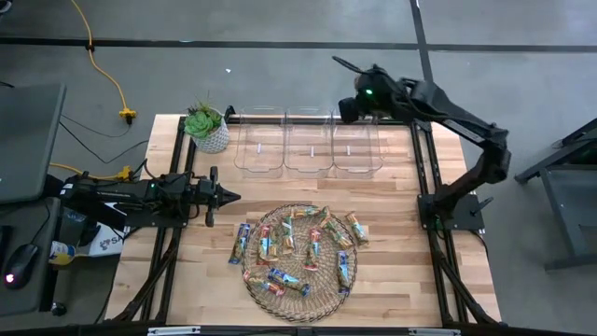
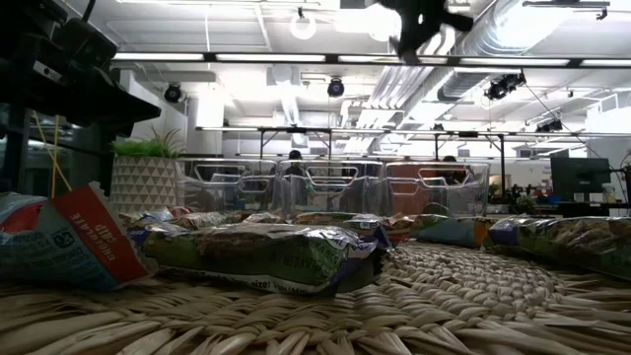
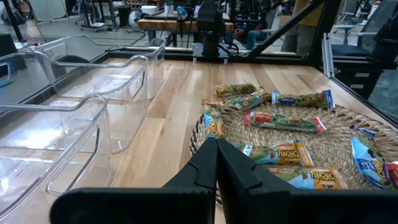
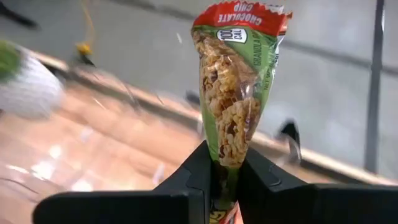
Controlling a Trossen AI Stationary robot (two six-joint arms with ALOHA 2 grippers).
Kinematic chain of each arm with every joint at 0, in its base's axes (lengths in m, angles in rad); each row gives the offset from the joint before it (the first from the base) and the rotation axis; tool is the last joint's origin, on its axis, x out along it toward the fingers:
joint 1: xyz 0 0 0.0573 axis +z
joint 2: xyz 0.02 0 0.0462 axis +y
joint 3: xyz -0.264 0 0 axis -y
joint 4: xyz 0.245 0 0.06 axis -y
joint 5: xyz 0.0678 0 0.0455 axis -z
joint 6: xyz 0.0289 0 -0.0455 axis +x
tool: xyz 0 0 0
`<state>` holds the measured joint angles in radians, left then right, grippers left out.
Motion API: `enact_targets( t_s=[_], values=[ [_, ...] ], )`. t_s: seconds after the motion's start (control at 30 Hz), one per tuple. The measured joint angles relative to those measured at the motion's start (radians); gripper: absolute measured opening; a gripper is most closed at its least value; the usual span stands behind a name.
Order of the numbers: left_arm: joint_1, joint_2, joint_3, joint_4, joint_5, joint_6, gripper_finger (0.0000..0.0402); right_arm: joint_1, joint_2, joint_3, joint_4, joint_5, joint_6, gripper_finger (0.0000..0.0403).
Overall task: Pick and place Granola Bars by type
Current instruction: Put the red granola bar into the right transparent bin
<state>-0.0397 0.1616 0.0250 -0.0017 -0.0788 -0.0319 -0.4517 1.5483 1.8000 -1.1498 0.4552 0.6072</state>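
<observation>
Bright ceiling lights glare in the low view; right wrist background blurred.

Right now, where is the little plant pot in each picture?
High view: the plant pot stands on the table corner left of the clear bins.
Low view: at the left, beside those bins.
Left wrist view: not in it.
Right wrist view: blurry, beyond the granola bar that the right gripper holds.
Shared landmark: the clear bins.

Both arms were matte black, chunky jointed segments with thin cables running alongside. The right arm (image 1: 438,103) had a small green light glowing at its wrist, and the left arm (image 1: 140,198) ended in tapered black fingers (image 3: 205,163).
</observation>
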Motion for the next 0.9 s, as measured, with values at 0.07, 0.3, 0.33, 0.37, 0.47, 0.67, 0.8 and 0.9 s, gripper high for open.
enact_targets(
  t_s=[0.07,0.3,0.33,0.37,0.47,0.67,0.8,0.9],
  values=[
    [0.000,0.000,0.000,0.000,0.000,0.000,0.0001,-0.031,0.040,0.000,-0.047,-0.047,0.007,0.0041],
    [0.000,0.000,0.000,0.000,0.000,0.000,0.0001,-0.086,0.172,-0.040,-0.122,-0.145,-0.003,0.0035],
    [0.000,0.000,0.000,0.000,0.000,0.000,0.0001,-0.088,0.182,-0.061,-0.114,-0.150,-0.003,0.0036],
    [0.000,0.000,0.000,0.000,0.000,0.000,0.0001,-0.088,0.191,-0.085,-0.102,-0.157,-0.004,0.0038],
    [0.000,0.000,0.000,0.000,0.000,0.000,0.0001,-0.089,0.204,-0.183,-0.048,-0.198,-0.005,0.0040],
    [0.000,0.000,0.000,0.000,0.000,0.000,0.0001,-0.099,0.201,-0.411,0.090,-0.258,0.024,0.0036],
    [0.000,0.000,0.000,0.000,0.000,0.000,0.0001,-0.111,0.201,-0.516,0.165,-0.288,0.023,0.0038],
    [0.000,0.000,0.000,0.000,0.000,0.000,0.0001,-0.122,0.200,-0.561,0.199,-0.290,0.022,0.0044]
  ],
)
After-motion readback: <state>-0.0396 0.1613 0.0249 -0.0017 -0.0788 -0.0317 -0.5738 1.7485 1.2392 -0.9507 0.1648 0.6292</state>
